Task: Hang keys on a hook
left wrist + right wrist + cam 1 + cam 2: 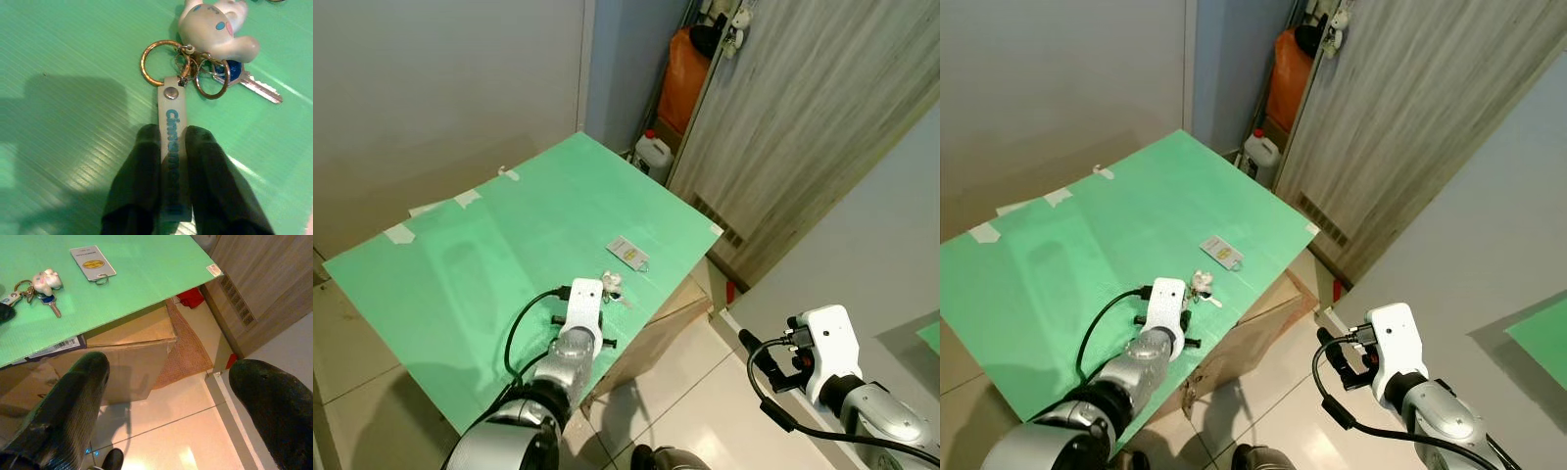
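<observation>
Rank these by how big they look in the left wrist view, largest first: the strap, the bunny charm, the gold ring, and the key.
1. Strap, pinched between the left gripper fingers.
2. Bunny charm, cut off by the frame edge.
3. Gold ring and key: about alike, so unranked.

Strap (172, 147) lower end: visible between the left gripper's fingers (142, 181).
Strap lettering: reads "Cinnamoroll".
Card (92, 263) print: too small to read.
</observation>
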`<state>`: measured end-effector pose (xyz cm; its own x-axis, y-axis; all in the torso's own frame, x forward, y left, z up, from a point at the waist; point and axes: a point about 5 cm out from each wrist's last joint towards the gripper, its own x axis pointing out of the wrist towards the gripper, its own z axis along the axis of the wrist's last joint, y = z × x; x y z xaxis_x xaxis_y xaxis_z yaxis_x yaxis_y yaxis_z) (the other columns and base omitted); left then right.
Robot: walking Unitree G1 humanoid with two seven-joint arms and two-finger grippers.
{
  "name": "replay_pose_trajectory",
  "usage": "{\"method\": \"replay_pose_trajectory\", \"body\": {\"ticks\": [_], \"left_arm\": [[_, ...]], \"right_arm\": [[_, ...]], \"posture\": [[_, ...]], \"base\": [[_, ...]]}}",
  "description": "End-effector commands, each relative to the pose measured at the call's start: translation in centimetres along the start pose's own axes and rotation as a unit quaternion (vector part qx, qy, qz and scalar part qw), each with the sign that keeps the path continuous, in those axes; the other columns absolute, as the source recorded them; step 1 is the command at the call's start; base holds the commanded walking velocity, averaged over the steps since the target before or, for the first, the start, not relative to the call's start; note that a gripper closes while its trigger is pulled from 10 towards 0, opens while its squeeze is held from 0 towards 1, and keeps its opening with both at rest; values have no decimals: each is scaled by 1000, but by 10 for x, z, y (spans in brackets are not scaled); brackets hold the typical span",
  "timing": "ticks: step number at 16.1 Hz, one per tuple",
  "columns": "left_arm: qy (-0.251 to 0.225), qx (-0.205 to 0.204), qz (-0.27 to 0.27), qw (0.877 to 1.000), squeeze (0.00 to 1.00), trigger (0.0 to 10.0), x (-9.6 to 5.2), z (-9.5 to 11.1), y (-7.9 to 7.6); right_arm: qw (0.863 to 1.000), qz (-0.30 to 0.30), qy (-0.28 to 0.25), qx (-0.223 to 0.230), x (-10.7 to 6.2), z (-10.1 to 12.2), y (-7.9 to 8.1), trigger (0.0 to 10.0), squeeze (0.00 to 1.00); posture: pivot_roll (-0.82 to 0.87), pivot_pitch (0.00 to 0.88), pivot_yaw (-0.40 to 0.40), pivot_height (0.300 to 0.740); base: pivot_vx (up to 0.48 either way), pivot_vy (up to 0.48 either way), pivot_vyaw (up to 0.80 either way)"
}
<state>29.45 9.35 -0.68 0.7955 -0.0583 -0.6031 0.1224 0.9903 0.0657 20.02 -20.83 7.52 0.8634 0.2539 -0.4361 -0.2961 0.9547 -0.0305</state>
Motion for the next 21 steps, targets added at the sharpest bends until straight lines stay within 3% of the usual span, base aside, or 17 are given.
{"method": "replay_pose_trajectory", "body": {"ticks": [1,5,8,10,14,17,21], "left_arm": [[8,18,-5,1000,0,0,-3,-10,-8],[-90,10,-1,996,0,0,-6,11,-6],[-165,27,23,986,0,0,-12,34,9],[-223,49,24,973,0,0,-19,54,20],[-317,89,-29,944,0,0,-37,107,24],[-343,93,-38,934,0,0,-41,135,37],[-381,74,-56,920,0,0,-51,152,39]], "right_arm": [[1000,-9,3,-3,0,0,-3,10000,0],[1000,-2,-8,2,13,4,-1,10000,0],[1000,6,-17,5,26,8,3,10000,0],[999,13,-32,9,39,14,7,10000,0],[996,18,-79,26,69,34,19,10000,0],[993,17,-106,41,91,47,28,10000,0],[989,9,-144,45,100,61,33,10000,0]], "posture": [[-219,122,-162,740],[-175,100,-157,740],[-136,75,-156,740],[-101,54,-149,740],[-19,0,-93,740],[19,0,-54,740],[22,0,-27,740]], "base": [[0,0,0],[0,0,0],[0,0,0],[0,0,0],[0,0,0],[0,0,0],[0,0,0]]}}
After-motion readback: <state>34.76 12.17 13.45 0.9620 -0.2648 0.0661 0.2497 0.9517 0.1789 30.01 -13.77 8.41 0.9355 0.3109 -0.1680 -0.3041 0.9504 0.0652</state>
